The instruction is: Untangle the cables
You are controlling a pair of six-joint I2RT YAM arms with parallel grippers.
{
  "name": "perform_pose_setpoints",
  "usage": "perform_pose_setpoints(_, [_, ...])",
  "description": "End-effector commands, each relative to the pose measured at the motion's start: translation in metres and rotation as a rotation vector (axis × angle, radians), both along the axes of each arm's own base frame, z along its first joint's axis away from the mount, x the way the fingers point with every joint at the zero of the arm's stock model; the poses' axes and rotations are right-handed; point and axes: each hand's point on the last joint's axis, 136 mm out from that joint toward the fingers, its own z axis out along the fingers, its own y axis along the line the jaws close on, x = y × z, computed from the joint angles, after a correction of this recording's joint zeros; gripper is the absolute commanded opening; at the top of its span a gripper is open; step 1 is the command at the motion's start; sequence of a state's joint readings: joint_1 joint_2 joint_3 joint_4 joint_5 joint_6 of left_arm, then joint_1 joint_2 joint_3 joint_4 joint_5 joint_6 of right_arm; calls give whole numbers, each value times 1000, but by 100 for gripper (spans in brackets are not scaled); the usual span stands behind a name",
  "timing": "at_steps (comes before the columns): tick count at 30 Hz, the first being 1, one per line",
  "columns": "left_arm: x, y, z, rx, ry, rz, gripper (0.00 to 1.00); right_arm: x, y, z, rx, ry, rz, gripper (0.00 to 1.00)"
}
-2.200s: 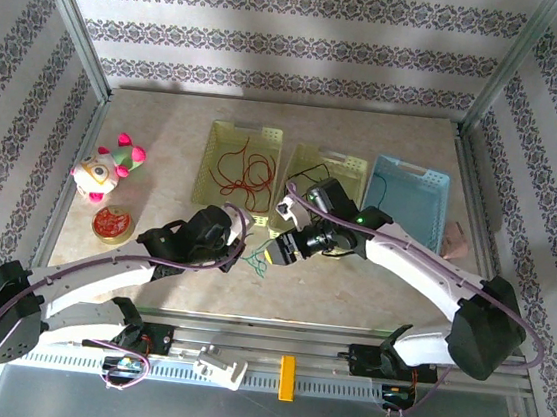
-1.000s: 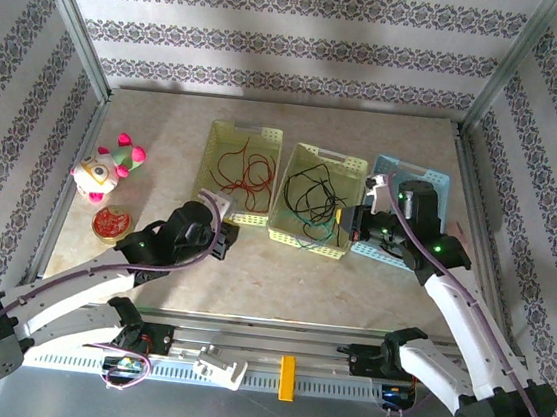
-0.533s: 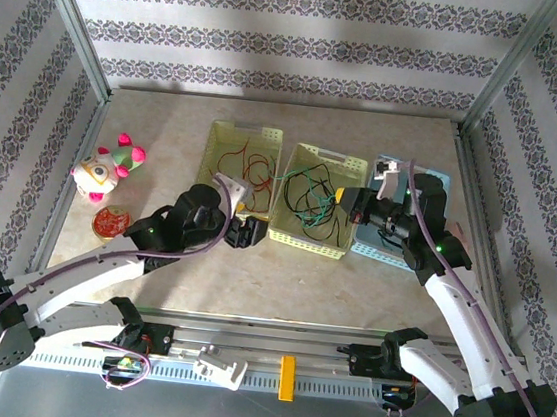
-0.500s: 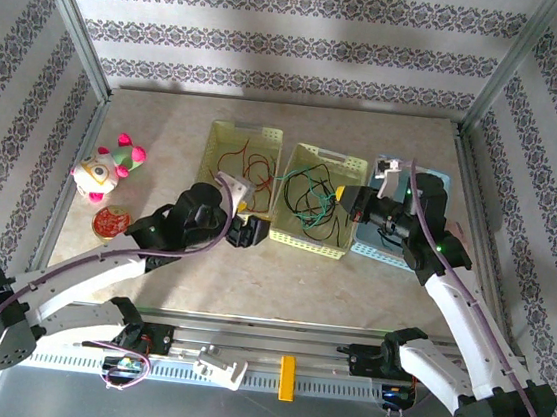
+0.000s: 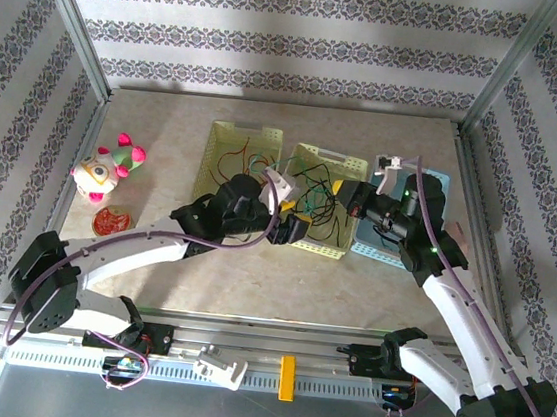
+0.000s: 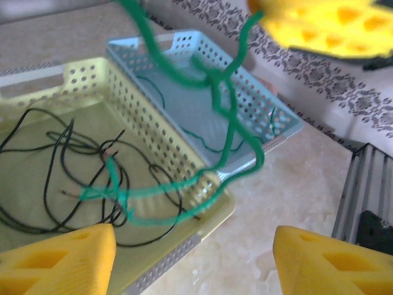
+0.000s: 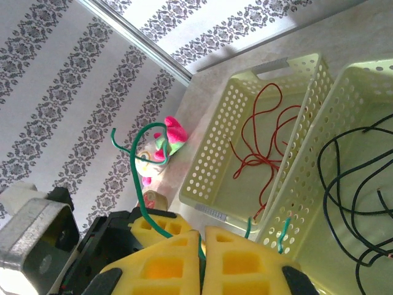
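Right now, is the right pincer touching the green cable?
Touching. The right wrist view shows it: the right pincer is shut on the green cable, which comes out from between its yellow pads.

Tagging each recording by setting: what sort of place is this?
Probably a lab test cell, not a home: a tabletop boxed in by metal framing and patterned wall panels, with perforated baskets holding cables.

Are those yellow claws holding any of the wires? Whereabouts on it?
The right gripper pinches the green cable near one end; a short tail curls free beyond the pinch. The left gripper is open, holding nothing.
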State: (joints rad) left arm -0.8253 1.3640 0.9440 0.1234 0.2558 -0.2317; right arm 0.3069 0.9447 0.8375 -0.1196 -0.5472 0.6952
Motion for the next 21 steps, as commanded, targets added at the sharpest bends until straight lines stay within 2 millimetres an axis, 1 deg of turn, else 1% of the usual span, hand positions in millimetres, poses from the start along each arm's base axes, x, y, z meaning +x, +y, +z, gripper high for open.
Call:
perform_pose_setpoints(1, [-1,-25,47,-139,-92,-84,68,-2,3,3,14,-17,-4,0])
perform_pose_setpoints(5, [-1,-38,54,-177,-94,-131,68,-5,6,2,13,-15,5,0])
perform_pose_setpoints(7, [-1,-43,54,-190,-89,-143,66,-7,8,2,11,-16,8,0])
perform_pose_setpoints(9, [3,-46,52,-193,-81,-136,56,-7,8,4,13,-23,6,0])
perform_pose_setpoints(14, [12,-45,40,-162,-75,-92,17,-8,5,7,12,-37,-9,0])
perform_pose_setpoints(15, [13,-44,37,-155,-74,-83,13,-8,5,8,10,-39,-11,0])
perform_pose_setpoints(17, [14,-42,38,-154,-77,-73,1,-8,3,8,2,-43,-20,0])
perform_pose_setpoints(21, [9,-39,41,-154,-76,-79,0,-4,-8,-1,-43,-26,-79,0])
